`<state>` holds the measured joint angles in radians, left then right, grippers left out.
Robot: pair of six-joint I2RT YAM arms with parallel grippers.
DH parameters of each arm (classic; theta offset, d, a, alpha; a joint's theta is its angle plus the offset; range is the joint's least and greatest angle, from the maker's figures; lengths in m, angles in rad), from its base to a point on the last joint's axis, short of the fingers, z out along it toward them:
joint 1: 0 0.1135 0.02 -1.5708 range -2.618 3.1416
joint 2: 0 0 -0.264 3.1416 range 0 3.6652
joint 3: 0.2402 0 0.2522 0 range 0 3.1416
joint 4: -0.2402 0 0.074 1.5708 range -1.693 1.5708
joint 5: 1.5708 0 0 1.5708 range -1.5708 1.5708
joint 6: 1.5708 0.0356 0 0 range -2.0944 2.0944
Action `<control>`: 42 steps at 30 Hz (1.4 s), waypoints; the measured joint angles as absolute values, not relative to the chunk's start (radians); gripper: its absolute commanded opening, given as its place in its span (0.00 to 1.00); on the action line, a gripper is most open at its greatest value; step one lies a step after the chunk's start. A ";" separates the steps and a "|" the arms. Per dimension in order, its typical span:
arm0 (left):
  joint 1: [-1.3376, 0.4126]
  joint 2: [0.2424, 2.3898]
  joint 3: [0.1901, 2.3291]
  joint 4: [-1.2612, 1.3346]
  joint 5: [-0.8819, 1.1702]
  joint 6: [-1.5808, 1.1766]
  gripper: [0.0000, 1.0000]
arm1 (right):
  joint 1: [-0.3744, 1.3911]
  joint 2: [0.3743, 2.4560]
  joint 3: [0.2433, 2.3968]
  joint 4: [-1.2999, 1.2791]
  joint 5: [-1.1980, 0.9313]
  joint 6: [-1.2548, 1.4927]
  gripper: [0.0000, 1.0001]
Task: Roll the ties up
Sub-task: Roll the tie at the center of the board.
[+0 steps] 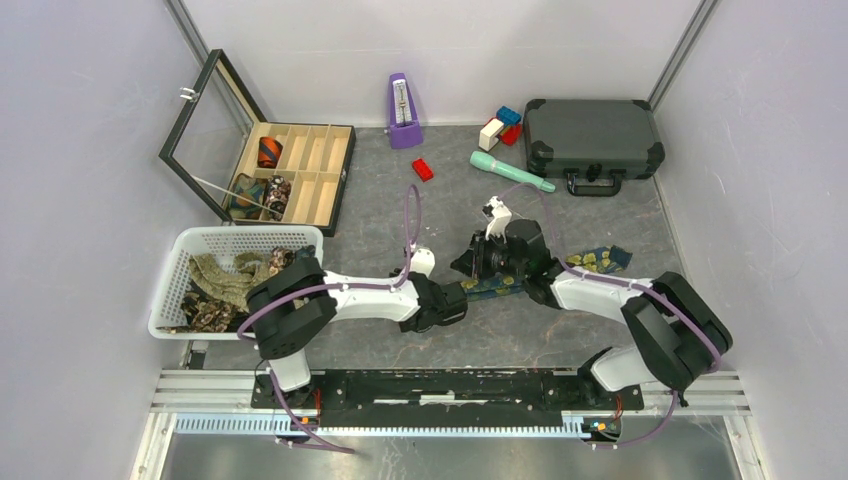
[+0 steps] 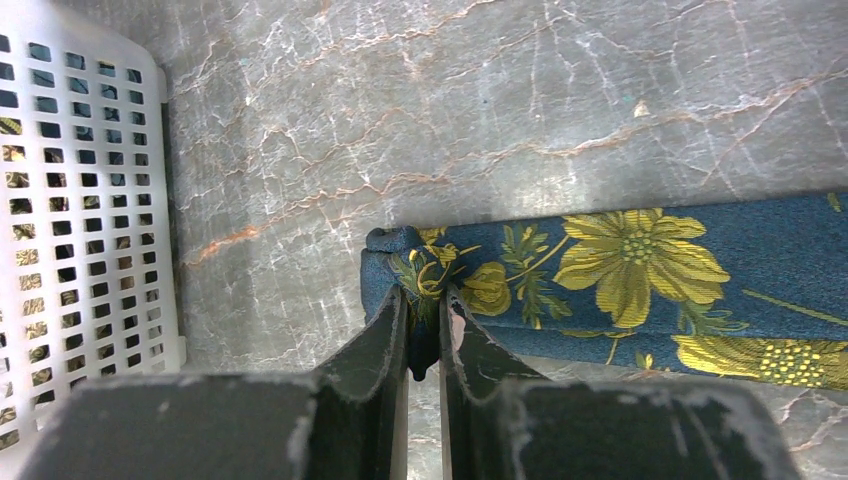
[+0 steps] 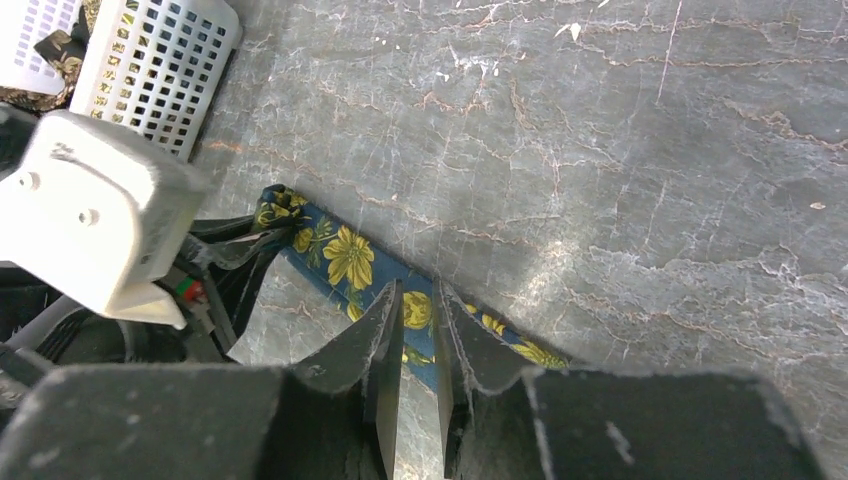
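Pinching the end of a navy yellow-flowered fabric tie (image 2: 640, 270), the left gripper (image 2: 425, 305) is nearly closed; the right gripper (image 3: 418, 300) is empty above it further along, jaws slightly wider.

Woven matt cloth: tie (image 2: 640, 290). Veined marble-look, slight sheen: table (image 2: 450, 100). White perforated plastic: basket (image 2: 80, 200), 9 o'clock. Black, matt, rough-edged: left gripper (image 2: 424, 296).

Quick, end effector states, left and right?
Left end effector: closed on the blue floral tie, at its end.
Right end effector: slightly open and empty, above the same tie, further along.
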<state>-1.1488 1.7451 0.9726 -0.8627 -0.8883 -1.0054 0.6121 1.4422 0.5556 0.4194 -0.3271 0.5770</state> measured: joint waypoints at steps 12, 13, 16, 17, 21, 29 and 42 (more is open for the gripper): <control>-1.153 1.818 1.026 -0.864 -0.874 -0.973 0.40 | 0.612 1.363 0.519 0.348 -0.319 0.543 0.26; -1.153 1.818 1.028 -0.864 -0.870 -0.968 0.44 | 0.612 1.357 0.519 0.343 -0.316 0.540 0.26; -1.153 1.817 1.035 -0.870 -0.867 -0.955 0.49 | 0.612 1.341 0.519 0.330 -0.312 0.530 0.27; -1.153 1.816 1.036 -0.870 -0.866 -0.952 0.50 | 0.612 1.338 0.519 0.327 -0.311 0.527 0.27; -1.153 1.811 1.043 -0.868 -0.858 -0.942 0.56 | 0.612 1.338 0.520 0.312 -0.311 0.522 0.27; -1.156 1.784 1.055 -0.858 -0.809 -0.920 0.59 | 0.612 1.338 0.554 0.280 -0.311 0.513 0.28; -1.164 1.763 1.097 -0.856 -0.766 -0.912 0.41 | 0.612 1.353 0.588 0.274 -0.312 0.507 0.28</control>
<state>-1.1637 1.7634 1.0973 -0.8562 -0.7662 -0.9119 0.6121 1.3533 0.5884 0.2745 -0.3122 0.5068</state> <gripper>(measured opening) 0.435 0.276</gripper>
